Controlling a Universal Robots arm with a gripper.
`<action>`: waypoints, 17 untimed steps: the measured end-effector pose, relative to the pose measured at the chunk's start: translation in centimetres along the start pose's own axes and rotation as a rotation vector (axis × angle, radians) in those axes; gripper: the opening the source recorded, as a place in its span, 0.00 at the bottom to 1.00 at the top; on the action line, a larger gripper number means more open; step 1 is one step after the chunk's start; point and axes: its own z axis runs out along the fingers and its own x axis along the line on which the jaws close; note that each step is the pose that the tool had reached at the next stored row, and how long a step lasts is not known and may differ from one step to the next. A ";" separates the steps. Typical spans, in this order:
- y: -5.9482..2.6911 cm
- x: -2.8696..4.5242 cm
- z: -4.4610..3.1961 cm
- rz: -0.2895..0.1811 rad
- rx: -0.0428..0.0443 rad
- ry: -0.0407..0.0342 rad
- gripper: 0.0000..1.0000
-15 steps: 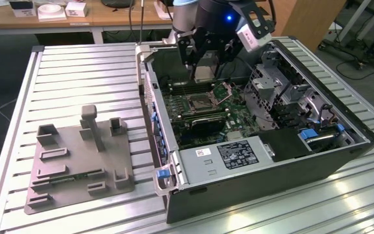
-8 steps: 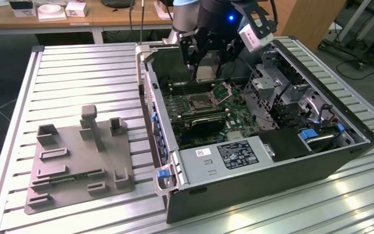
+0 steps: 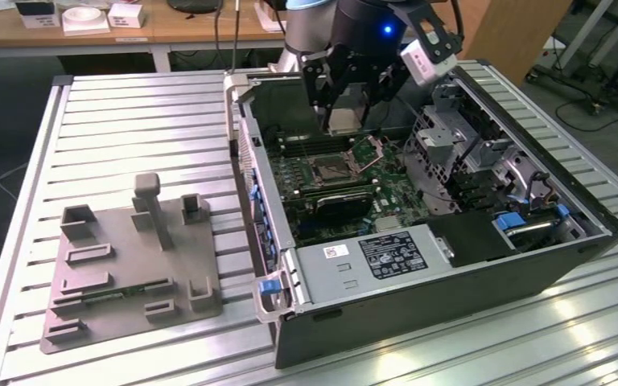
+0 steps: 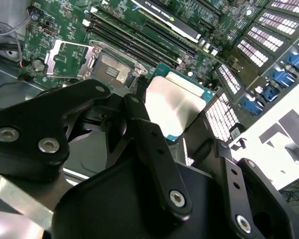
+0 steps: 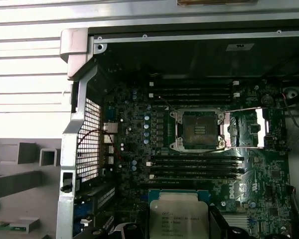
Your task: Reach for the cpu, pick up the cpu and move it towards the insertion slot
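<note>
Now I see the fingers (image 4: pixel 139 107) clamped on the cpu (image 4: pixel 177 107), held above the open computer case (image 3: pixel 566 265) at the frame's upper centre, apparently just short of the insertion slot (image 5: pixel 198 130).

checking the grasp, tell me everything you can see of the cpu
The cpu is a thin square chip with a pale silver metal top on a green-edged board, printed on its lid. It is held about level in the black end effector, fingers at opposite edges, in the air over the open case's motherboard, short of the empty socket.
</note>
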 end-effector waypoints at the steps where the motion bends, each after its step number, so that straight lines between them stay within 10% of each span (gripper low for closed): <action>1: 0.00 -0.04 0.00 0.000 0.0000 0.0000 0.54; 17: 0.78 -0.47 0.09 0.000 0.0002 0.0000 0.54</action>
